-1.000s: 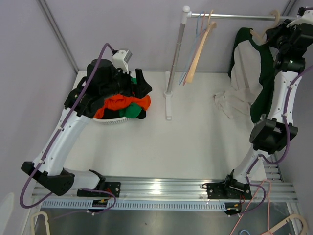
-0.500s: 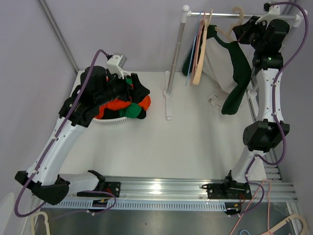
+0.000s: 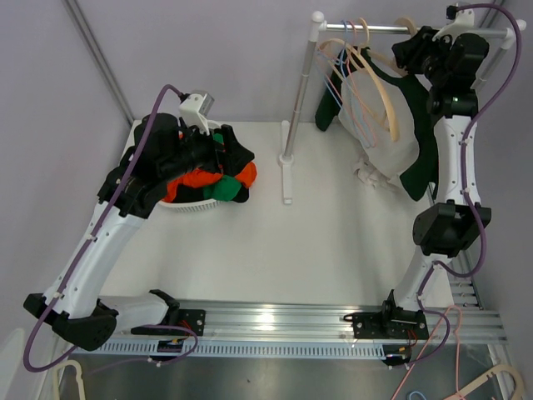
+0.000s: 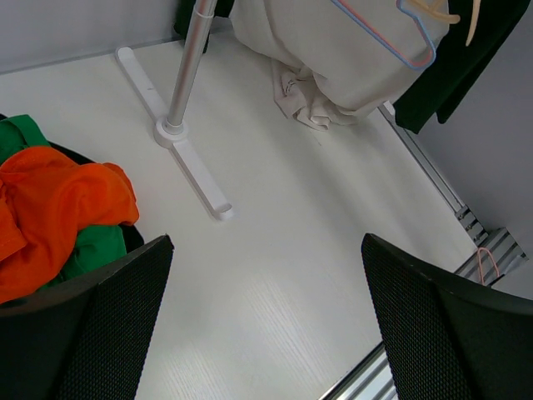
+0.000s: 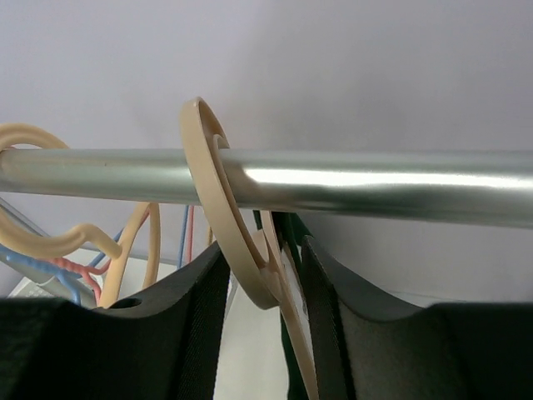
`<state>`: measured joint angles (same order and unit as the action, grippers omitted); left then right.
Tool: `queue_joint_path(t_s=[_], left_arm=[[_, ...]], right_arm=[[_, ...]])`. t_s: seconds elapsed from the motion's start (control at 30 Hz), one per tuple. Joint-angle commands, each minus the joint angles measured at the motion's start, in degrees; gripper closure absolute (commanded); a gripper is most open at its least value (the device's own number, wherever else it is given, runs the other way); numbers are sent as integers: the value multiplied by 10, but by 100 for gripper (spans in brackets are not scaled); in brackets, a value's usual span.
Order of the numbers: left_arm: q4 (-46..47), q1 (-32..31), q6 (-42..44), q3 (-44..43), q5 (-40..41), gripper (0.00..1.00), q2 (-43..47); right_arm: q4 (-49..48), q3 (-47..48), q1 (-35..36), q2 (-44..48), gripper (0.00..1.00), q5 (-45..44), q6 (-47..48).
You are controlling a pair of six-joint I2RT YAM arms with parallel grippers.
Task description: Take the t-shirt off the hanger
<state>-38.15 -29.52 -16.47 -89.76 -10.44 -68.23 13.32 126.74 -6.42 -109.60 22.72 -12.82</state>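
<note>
Nothing is off yet. The cream-and-dark-green t-shirt [image 3: 375, 154] hangs on its beige wooden hanger [image 5: 208, 175] from the steel rail [image 5: 391, 187] at the far right corner of the white desk [image 3: 333, 242]. Its long axis is vertical, collar up and hem pooled below. The right gripper [image 5: 265, 262] is closing on the hanger's neck. The left gripper [image 4: 265, 250] gapes, holding nothing.

The top camera looks down on the clothes rack [image 3: 301, 83] from behind the arms. The left wrist sees its pole [image 4: 187, 62] from afar, the right wrist its bar [image 5: 333, 179] close up.
</note>
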Motion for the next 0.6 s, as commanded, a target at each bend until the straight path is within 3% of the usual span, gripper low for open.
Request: queue_joint_path(t_s=[0.0,0.07,0.17,0.2,0.37,0.57], left_arm=[[15,-5,1,-8,2,1,1],[12,-5,5,-8,7,0,0],[10,-5,8,-9,10,1,0],[10,-6,9,-9,11,1,0],[8,-5,8,-11,11,0,1],[11,-6,2,-5,8,1,3]], right_arm=[[-66,-1,4,-19,58,-6,7],[-87,1,4,-28,61,6,2],[-79,25,5,-55,95,13,0],[-75,29,5,-61,100,15,-3],[-72,32,11,-62,100,25,-6],[-62,33,29,-6,100,-26,17]])
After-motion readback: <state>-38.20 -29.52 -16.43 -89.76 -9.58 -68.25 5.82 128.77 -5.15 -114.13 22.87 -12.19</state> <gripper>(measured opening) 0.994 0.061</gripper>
